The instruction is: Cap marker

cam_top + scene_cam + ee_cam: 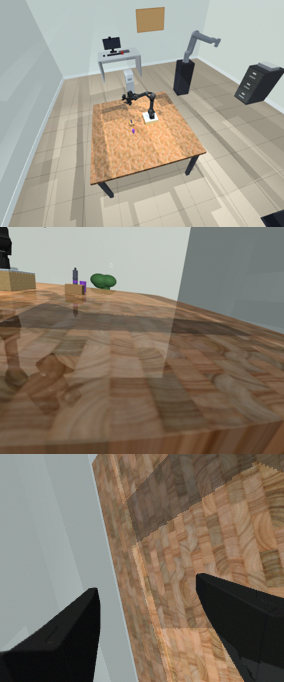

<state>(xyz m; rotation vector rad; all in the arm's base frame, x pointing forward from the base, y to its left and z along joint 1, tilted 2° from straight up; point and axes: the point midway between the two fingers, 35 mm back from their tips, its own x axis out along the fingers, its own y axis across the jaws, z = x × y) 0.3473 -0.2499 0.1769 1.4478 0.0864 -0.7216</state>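
The marker (pixel 131 121) (pixel 75 274) stands upright in the small wooden holder block (pixel 132 124) (pixel 74 289), its dark narrow tip up and bare. The purple cap (pixel 133 130) (pixel 83 285) stands on the table apart from the block, nearer the top camera; in the exterior view the block partly hides its lower part. My gripper (pixel 125 101) (pixel 147 588) is open with nothing between the fingers. It hangs high near the table's back edge, well away from marker and cap. The wrist view shows neither of them.
The arm's base stands on a pale-topped wooden block (pixel 151 122) (pixel 22 282), to the right of the holder in the top view. The table's edge (pixel 116 589) crosses the wrist view. A desk (pixel 119 55) and a grey arm on a dark pedestal (pixel 183 77) stand beyond the table.
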